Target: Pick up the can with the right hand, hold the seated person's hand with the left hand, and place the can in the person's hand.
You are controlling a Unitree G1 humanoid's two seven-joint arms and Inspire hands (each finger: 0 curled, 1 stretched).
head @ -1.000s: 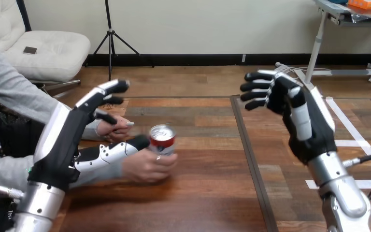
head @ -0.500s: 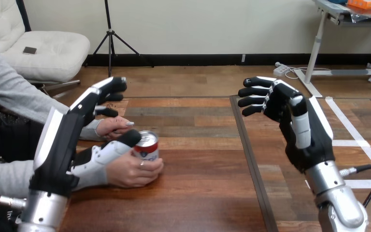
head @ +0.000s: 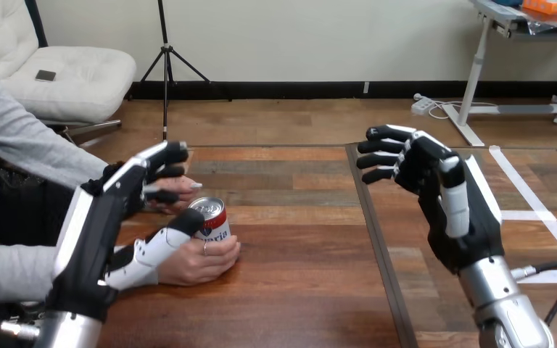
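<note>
A red, white and silver can [head: 210, 220] stands upright on the table, gripped by the person's hand [head: 192, 262] at the view's left. My left hand [head: 94, 225] is beside that hand, open. Its thumb hovers above the person's hand, not touching the can, while its straight fingers spread above, not curled round anything. The person's other hand [head: 179, 190] rests on the table just behind my left fingers. My right hand [head: 450, 196] is raised over the table's right half, open and empty, well apart from the can.
The wooden table [head: 297, 290] has a dark seam [head: 373, 239] running front to back between my hands. White tape lines [head: 529, 215] mark its right part. The person's grey sleeve [head: 7, 272] lies along the left edge.
The person's hand has drawn the can left and toward me, down onto the table. My left hand has followed, keeping its height. My right hand has shifted slightly.
</note>
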